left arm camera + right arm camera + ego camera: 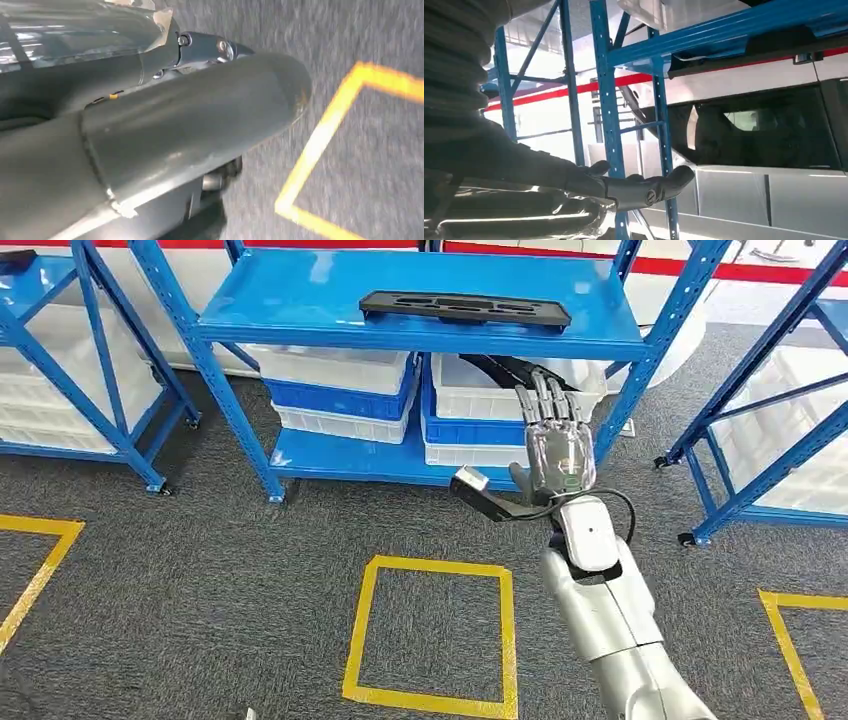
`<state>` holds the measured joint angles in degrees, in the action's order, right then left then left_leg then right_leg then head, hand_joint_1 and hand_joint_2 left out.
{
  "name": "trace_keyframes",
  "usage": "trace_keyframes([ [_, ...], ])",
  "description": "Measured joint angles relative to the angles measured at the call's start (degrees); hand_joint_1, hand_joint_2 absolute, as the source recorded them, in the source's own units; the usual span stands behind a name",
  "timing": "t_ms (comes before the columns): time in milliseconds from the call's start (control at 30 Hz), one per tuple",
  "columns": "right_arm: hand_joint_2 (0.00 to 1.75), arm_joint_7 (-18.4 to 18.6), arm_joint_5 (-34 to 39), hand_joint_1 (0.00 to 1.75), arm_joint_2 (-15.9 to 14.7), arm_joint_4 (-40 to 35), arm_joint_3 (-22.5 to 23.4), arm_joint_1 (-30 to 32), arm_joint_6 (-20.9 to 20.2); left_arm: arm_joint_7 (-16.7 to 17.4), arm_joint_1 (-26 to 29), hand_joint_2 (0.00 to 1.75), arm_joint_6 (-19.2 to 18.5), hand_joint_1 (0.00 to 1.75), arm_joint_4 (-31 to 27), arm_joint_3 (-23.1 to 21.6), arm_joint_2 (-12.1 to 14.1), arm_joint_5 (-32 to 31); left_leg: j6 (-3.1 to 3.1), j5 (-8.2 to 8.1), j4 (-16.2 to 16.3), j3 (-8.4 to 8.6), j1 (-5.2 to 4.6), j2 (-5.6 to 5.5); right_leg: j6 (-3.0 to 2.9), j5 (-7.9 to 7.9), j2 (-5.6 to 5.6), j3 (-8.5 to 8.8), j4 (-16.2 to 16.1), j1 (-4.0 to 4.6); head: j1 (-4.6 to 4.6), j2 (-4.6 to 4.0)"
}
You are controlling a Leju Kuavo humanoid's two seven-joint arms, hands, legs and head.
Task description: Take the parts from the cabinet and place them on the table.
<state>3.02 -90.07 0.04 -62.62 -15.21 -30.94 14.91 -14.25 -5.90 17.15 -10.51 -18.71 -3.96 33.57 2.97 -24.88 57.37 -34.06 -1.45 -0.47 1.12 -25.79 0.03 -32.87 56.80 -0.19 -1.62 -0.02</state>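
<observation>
I'm seeing the task as barely starting: the long black part (465, 308) is lying untouched on the top shelf of the blue rack (400, 300), and the right hand (556, 445) is hovering below it with fingers (548, 400) straight, apart and holding nothing. Can't tell the left hand's (165, 130) state from its wrist view. I'm standing on grey carpet (200, 590) with yellow tape squares (432, 635); white and blue crates (345, 390) are sitting on the lower shelf.
</observation>
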Motion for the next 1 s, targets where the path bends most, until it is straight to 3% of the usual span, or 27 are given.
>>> trace_keyframes([
  [67, 1.75, -0.9, 0.0, 0.0, 0.2, 0.8, 0.0, 0.0, 0.5, 0.0, 0.4, 0.0, -17.2, 0.0, 0.0, 0.9, 0.2, 5.0, 0.08, -0.08, 0.1, -0.1, -0.06, -0.01, 0.09, 0.07, -0.01, 0.07, -0.1, -0.11, 0.0, 0.0],
  [167, 1.75, -0.9, 0.0, 0.0, 0.8, 1.1, -0.4, 0.0, 0.5, -0.1, 0.8, 0.0, -18.8, 0.0, 0.0, 1.4, 0.6, 5.5, 0.91, 0.03, -0.2, 0.03, -0.25, -0.05, 0.66, 0.4, 0.01, 0.2, -0.6, -0.21, -0.09, 0.0],
  [200, 1.75, -1.0, 0.0, 0.0, 0.9, 1.0, -0.5, 0.0, 0.5, -0.1, 0.9, 0.0, -19.0, 0.0, 0.0, 1.5, 0.7, 5.6, 1.37, 0.81, -1.7, 0.86, 0.59, 0.15, 0.62, 0.08, -0.01, -0.18, -0.2, -0.04, -0.02, 0.0],
  [233, 1.75, -1.0, 0.0, 0.0, 0.9, 1.1, -0.5, 0.0, 0.6, -0.1, 0.9, 0.0, -19.1, 0.0, 0.0, 1.6, 0.7, 5.8, 1.36, 0.98, -2.0, 1.1, 0.37, 0.22, 0.62, -0.34, -0.02, -0.38, 0.4, -0.05, 0.13, 0.0],
  [267, 1.75, -1.0, 0.0, 0.0, 0.9, 1.1, -0.6, -0.2, 0.7, -0.1, 0.9, 0.0, -19.3, 0.0, 0.0, 2.0, 0.8, 5.9, 1.8, 1.24, -2.3, 1.12, 0.41, 0.23, 0.03, -3.11, 0.02, -2.77, 5.5, -0.12, 0.2, 0.0],
  [300, 1.75, -1.0, 0.0, 0.0, 0.9, 1.2, -0.7, 0.0, 0.7, -0.1, 0.9, 0.0, -19.4, 0.0, 0.0, 2.1, 0.7, 5.9, 1.78, 1.22, -2.3, 1.09, 0.41, 0.23, -0.14, -4.76, 0.02, -4.68, 9.7, -0.23, 0.2, 0.0],
  [333, 1.75, -1.0, 0.0, 0.0, 0.9, 1.4, -0.9, 0.2, 0.7, -0.1, 1.0, 0.0, -19.4, 0.0, 0.0, 2.2, 0.7, 6.0, 1.75, 1.2, -2.3, 1.04, 0.41, 0.22, -0.14, -6.22, 0.02, -6.77, 13.9, -0.4, 0.13, 0.0],
  [367, 1.75, -1.0, 0.0, 0.0, 0.9, 1.6, -1.0, 0.3, 0.7, 0.0, 1.1, 0.0, -19.4, 0.0, 0.0, 2.2, 0.7, 6.0, 1.74, 1.19, -2.2, 0.98, 0.42, 0.2, 0.24, -6.79, 0.01, -8.16, 16.7, -0.47, 0.24, 0.0],
  [400, 1.75, -1.0, 0.0, 0.0, 1.0, 1.8, -1.0, 0.4, 0.7, 0.0, 1.2, 0.0, -19.4, 0.0, 0.0, 2.3, 0.7, 6.0, 1.67, 1.15, -2.2, 0.98, 0.46, 0.17, 0.69, -6.43, 0.0, -8.13, 16.7, -0.67, 0.22, 0.0],
  [433, 1.75, -1.0, 0.0, 0.0, 1.0, 1.8, -1.0, 0.4, 0.7, 0.0, 1.3, 0.0, -19.5, 0.0, 0.0, 2.3, 0.7, 6.1, 1.53, 1.09, -2.1, 0.98, 0.52, 0.14, 1.32, -5.24, 0.0, -6.89, 14.2, -0.89, 0.22, 0.0],
  [500, 1.75, -1.0, 0.0, 0.0, 1.0, 1.8, -1.0, 0.3, 0.7, 0.0, 1.4, 0.0, -19.5, 0.0, 0.0, 2.3, 0.7, 6.1, 0.64, 0.45, -1.0, 0.84, 0.86, 0.03, 2.8, -1.01, -0.1, -1.41, 3.4, -1.63, 0.2, 0.0],
  [533, 1.75, -1.0, 0.0, 0.0, 1.0, 1.9, -1.0, 0.4, 0.7, 0.0, 1.3, 0.0, -19.6, 0.0, 0.0, 2.3, 0.7, 6.1, 0.0, -0.03, -0.1, 0.51, 0.89, 0.08, 2.66, -1.06, -0.16, -0.24, 0.6, -1.81, 0.33, 0.0],
  [600, 1.75, -1.0, 0.0, 0.0, 1.2, 2.0, -1.2, 0.4, 0.7, 0.1, 1.4, 0.0, -19.6, 0.0, 0.0, 2.3, 0.8, 6.1, -0.62, -0.35, 0.7, -0.26, 0.55, -0.04, 1.4, -0.77, 0.23, -0.15, 1.2, -1.32, 0.33, 0.0],
  [667, 1.75, -1.0, 0.0, 0.0, 1.2, 2.0, -1.1, 0.4, 0.8, 0.2, 1.5, 0.0, -19.7, 0.0, 0.0, 2.3, 0.8, 6.1, -1.02, -0.12, 0.6, -0.27, 0.81, 0.0, 0.76, -0.63, 0.27, -0.39, 1.2, -1.02, 0.24, 0.0],
  [700, 1.75, -1.0, 0.0, 0.0, 1.3, 2.0, -1.2, 0.3, 0.8, 0.2, 1.5, 0.0, -19.7, 0.0, 0.0, 2.3, 1.1, 6.1, -1.24, -0.5, 1.0, -0.48, 0.97, -0.04, 0.47, -0.45, 0.26, -0.26, 1.0, -1.79, 0.31, 0.0],
  [733, 1.75, -1.0, 0.0, 0.0, 1.4, 2.0, -1.2, 0.3, 0.8, 0.2, 1.6, 0.0, -19.7, 0.0, 0.0, 2.3, 1.0, 6.1, -1.86, -1.59, 2.2, -0.86, 1.0, 0.07, 0.2, -0.39, 0.24, -0.22, 1.0, -1.78, 0.04, 0.0],
  [767, 1.75, -1.0, 0.0, 0.0, 1.5, 2.0, -1.2, 0.3, 0.8, 0.2, 1.6, 0.0, -19.7, 0.0, 0.0, 2.3, 1.0, 6.1, -2.39, -3.5, 4.9, -2.07, 1.29, 0.09, -0.17, -0.36, 0.21, -0.22, 1.0, -1.83, -0.42, 0.0],
  [833, 1.75, -1.0, 0.0, 0.0, 1.6, 2.0, -1.3, 0.3, 0.8, 0.2, 1.6, 0.0, -19.6, 0.0, 0.0, 2.4, 1.0, 6.1, -3.2, -7.57, 13.4, -6.03, 1.86, 0.21, -0.2, -0.4, 0.15, -0.29, 1.0, -1.78, -0.48, 0.0],
  [867, 1.75, -1.0, 0.0, 0.0, 1.6, 2.1, -1.3, 0.4, 0.8, 0.2, 1.8, 0.0, -19.3, 0.0, 0.0, 2.4, 1.0, 6.1, -3.48, -8.65, 17.1, -7.84, 2.08, 0.27, -0.2, -0.41, 0.12, -0.31, 1.0, -1.79, -0.48, 0.0],
  [900, 1.75, -1.0, 0.0, 0.0, 1.6, 2.1, -1.4, 0.4, 0.8, 0.3, 1.8, 0.0, -19.3, 0.0, 0.0, 2.4, 1.0, 6.1, -3.62, -8.26, 18.0, -8.33, 2.28, 0.3, -0.2, -0.41, 0.12, -0.3, 1.0, -1.82, -0.46, 0.0],
  [933, 1.75, -1.0, 0.0, 0.0, 1.6, 2.2, -1.4, 0.4, 0.8, 0.4, 1.9, 0.0, -19.2, 0.0, 0.1, 2.5, 1.0, 6.1, -3.71, -6.67, 16.3, -7.61, 2.5, 0.3, -0.19, -0.41, 0.14, -0.28, 1.0, -1.84, -0.5, 0.0],
  [1000, 1.75, -1.0, 0.0, 0.0, 1.6, 2.2, -1.4, 0.4, 0.8, 0.5, 1.8, 0.0, -19.2, 0.0, 0.1, 2.7, 1.1, 6.2, -3.64, -1.96, 7.8, -3.42, 2.72, 0.31, -0.16, -0.43, 0.21, -0.14, 1.0, -1.99, -0.46, 0.0],
])
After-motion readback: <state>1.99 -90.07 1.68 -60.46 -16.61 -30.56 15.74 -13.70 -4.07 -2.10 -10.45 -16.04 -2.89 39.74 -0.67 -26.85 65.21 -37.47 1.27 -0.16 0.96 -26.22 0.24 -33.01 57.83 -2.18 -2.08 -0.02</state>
